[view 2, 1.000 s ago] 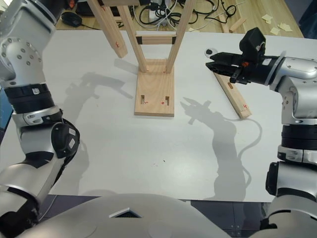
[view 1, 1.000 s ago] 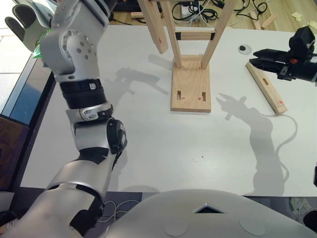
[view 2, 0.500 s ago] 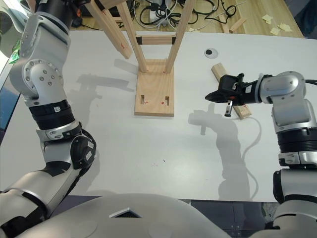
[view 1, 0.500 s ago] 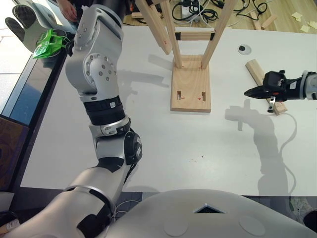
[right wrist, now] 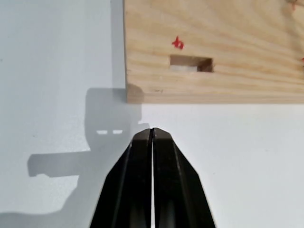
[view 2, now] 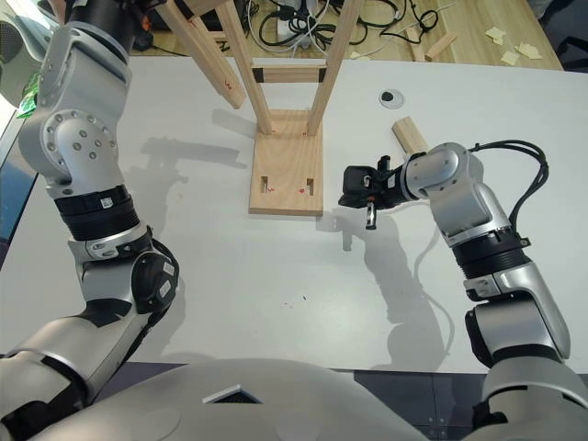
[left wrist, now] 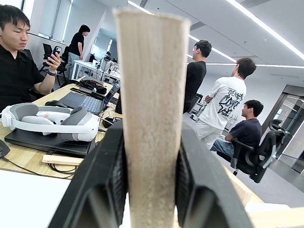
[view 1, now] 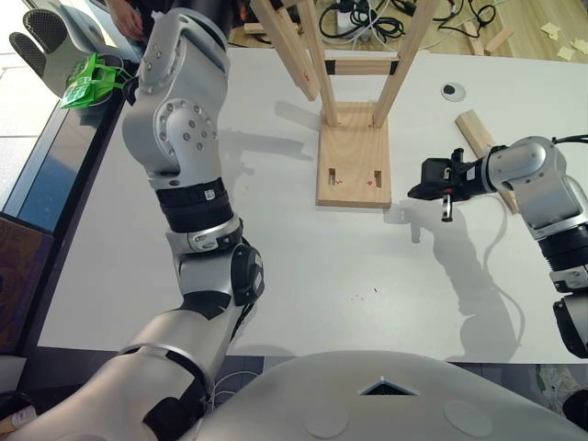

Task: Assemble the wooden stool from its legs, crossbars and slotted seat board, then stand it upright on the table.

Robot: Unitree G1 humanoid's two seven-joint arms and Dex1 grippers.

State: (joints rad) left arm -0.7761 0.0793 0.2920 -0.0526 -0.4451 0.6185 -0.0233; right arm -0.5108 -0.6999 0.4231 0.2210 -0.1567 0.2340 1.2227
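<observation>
The slotted seat board (view 1: 354,161) lies flat on the white table (view 1: 276,266). Two legs (view 1: 397,64) joined by a crossbar (view 1: 360,66) stand in its far slots, while both near slots (right wrist: 191,63) are empty. My left gripper (left wrist: 151,127) is shut on another wooden leg (left wrist: 149,71), which hangs tilted above the table's far side (view 1: 292,55). My right gripper (view 1: 412,192) is shut with nothing in it, low over the table and just off the board's near right corner (right wrist: 135,92). A loose leg (view 2: 409,136) lies behind the right arm.
A small black round cap (view 1: 452,90) sits on the table at the far right. Cables (view 1: 367,18) and wood scraps (view 1: 487,41) lie on a wooden desk beyond the far edge. A green packet (view 1: 87,78) rests off the table's left side.
My right gripper has swung left from above the loose leg and come down beside the board's near right corner. The left arm shifted a second ago and has since held still with its leg.
</observation>
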